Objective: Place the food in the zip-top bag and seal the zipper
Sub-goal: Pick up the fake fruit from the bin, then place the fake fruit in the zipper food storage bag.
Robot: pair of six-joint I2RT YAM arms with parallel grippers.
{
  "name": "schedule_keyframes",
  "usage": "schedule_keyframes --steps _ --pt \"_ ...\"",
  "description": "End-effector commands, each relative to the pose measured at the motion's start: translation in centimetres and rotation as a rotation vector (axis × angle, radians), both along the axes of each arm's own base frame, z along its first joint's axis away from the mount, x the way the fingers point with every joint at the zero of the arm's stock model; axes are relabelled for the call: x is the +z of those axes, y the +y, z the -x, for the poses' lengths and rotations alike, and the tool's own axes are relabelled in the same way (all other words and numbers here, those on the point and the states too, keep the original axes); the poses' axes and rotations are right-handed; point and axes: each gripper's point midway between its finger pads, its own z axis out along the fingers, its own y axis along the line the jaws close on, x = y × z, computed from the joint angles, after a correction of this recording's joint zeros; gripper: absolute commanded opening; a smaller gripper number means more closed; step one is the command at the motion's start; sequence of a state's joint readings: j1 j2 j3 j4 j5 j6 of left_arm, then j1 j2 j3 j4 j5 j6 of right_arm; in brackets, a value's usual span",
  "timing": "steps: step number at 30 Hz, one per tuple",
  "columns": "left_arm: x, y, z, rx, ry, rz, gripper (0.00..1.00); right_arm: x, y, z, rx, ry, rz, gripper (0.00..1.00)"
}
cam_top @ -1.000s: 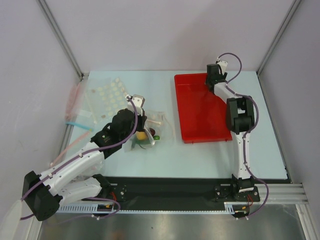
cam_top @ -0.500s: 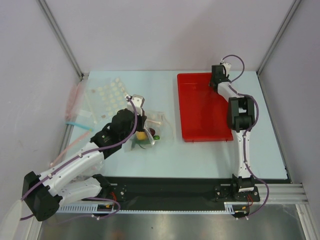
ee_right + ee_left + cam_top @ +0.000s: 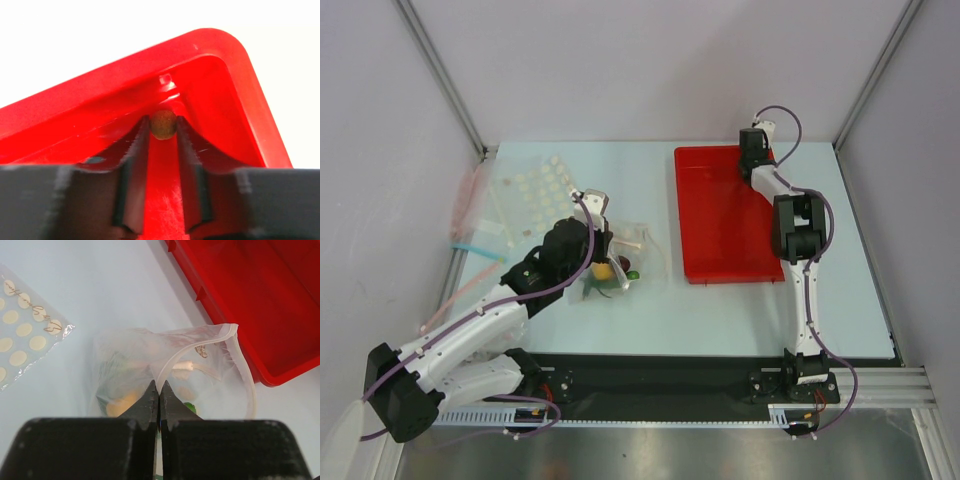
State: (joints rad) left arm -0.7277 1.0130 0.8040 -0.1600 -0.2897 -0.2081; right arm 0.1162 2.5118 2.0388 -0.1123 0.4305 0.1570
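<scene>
At the far corner of the red tray [image 3: 720,240], the right hand [image 3: 163,127] has nudged the tray rightward, trapping a small tan ball [image 3: 163,122] of food. Its fingers [image 3: 134,165] stand narrowly apart, tips bearing on both sides of the ball; lift-out appears next. The left hand [image 3: 159,390], pressed together, pinches the zip-top bag [image 3: 125,352] rim, mouth open, on the bench [image 3: 720,310] beside the tray.
</scene>
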Motion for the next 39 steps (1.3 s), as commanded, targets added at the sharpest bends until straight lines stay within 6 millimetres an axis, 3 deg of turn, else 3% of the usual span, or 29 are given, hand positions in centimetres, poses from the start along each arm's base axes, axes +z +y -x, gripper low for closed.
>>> schedule_keyframes --steps 1,3,5,7,9,10,11,12,13,14,16,17,18,19,20,21,23,24,25,26,27,28,29,30,32,33,35,36,39 --pt "1.8 0.5 -0.4 0.027 -0.052 0.030 0.00 2.2 0.1 -1.5 0.009 -0.075 0.015 0.27" --pt "2.0 0.5 -0.4 0.027 -0.056 0.033 0.00 2.9 0.2 -1.6 0.014 -0.098 0.011 0.19" --pt "2.0 0.5 -0.4 0.027 -0.056 0.033 0.00 2.1 0.2 -1.0 0.016 -0.086 0.011 0.18" --pt "2.0 0.5 -0.3 0.024 -0.055 0.033 0.01 3.7 0.4 -1.4 0.022 -0.148 -0.002 0.16" --pt "2.1 0.5 -0.3 0.024 -0.057 0.036 0.00 3.7 0.9 -0.9 0.034 -0.158 -0.008 0.15" --pt "2.1 0.5 -0.3 0.025 -0.057 0.037 0.01 5.3 1.1 -0.8 0.036 -0.187 -0.011 0.14" --pt "2.1 0.5 -0.3 0.023 -0.057 0.036 0.00 4.9 1.2 -0.1 0.037 -0.177 -0.007 0.14" --pt "2.1 0.5 -0.3 0.021 -0.057 0.037 0.00 5.8 1.5 0.1 0.042 -0.195 -0.011 0.14" --pt "2.2 0.5 -0.3 0.021 -0.059 0.039 0.00 8.2 2.1 0.3 0.043 -0.248 -0.017 0.13" --pt "2.2 0.5 -0.2 0.020 -0.059 0.039 0.00 9.1 2.5 0.8 0.048 -0.264 -0.019 0.13" --pt "2.1 0.4 -0.2 0.019 -0.057 0.039 0.00 9.1 3.6 2.2 0.054 -0.274 -0.033 0.13" --pt "2.1 0.5 -0.2 0.019 -0.056 0.039 0.00 11.7 4.1 3.0 0.050 -0.326 -0.068 0.13" --pt "2.0 0.4 -0.2 0.014 -0.055 0.038 0.00 10.4 4.6 4.1 0.063 -0.310 -0.083 0.12" --pt "2.1 0.4 -0.2 0.016 -0.056 0.040 0.00 11.0 5.1 4.8 0.074 -0.327 -0.099 0.13" --pt "2.0 0.4 -0.2 0.016 -0.054 0.041 0.00 12.9 6.6 5.7 0.093 -0.364 -0.127 0.13" --pt "2.0 0.3 -0.1 0.012 -0.054 0.042 0.00 11.9 7.3 7.1 0.118 -0.350 -0.135 0.13" --pt "1.9 0.3 -0.2 0.011 -0.050 0.042 0.00 12.9 9.8 9.8 0.182 -0.365 -0.159 0.10" --pt "1.9 0.3 -0.2 0.011 -0.050 0.039 0.00 14.8 11.0 10.1 0.208 -0.402 -0.179 0.09" --pt "1.9 0.3 -0.2 0.010 -0.051 0.040 0.00 13.0 11.6 11.8 0.234 -0.363 -0.182 0.08" --pt "1.9 0.3 -0.2 0.010 -0.051 0.040 0.00 16.0 13.8 13.4 0.301 -0.427 -0.203 0.07" --pt "1.9 0.3 -0.2 0.012 -0.048 0.039 0.00 16.3 15.0 14.6 0.347 -0.432 -0.205 0.07" --pt "1.9 0.3 -0.2 0.011 -0.051 0.040 0.00 15.1 15.8 16.6 0.385 -0.404 -0.188 0.07" --pt "1.8 0.2 -0.2 0.008 -0.047 0.040 0.00 15.6 16.6 17.8 0.420 -0.414 -0.177 0.07" --pt "1.8 0.2 -0.2 0.008 -0.047 0.040 0.00 17.9 18.5 20.0 0.487 -0.461 -0.175 0.07" --pt "1.7 0.1 -0.2 0.001 -0.044 0.043 0.00 16.8 19.9 23.0 0.574 -0.437 -0.161 0.07" --pt "1.6 0.0 -0.2 -0.001 -0.041 0.044 0.00 18.6 21.6 25.2 0.655 -0.473 -0.178 0.07" --pt "1.6 -0.3 -0.2 -0.009 -0.036 0.045 0.00 17.6 23.1 28.2 0.760 -0.452 -0.182 0.07" --pt "1.7 -0.4 -0.3 -0.010 -0.037 0.048 0.00 18.6 24.3 30.1 0.831 -0.476 -0.188 0.07" --pt "1.9 -0.6 -0.2 -0.020 -0.036 0.060 0.00 17.3 25.4 33.3 0.933 -0.457 -0.193 0.06"
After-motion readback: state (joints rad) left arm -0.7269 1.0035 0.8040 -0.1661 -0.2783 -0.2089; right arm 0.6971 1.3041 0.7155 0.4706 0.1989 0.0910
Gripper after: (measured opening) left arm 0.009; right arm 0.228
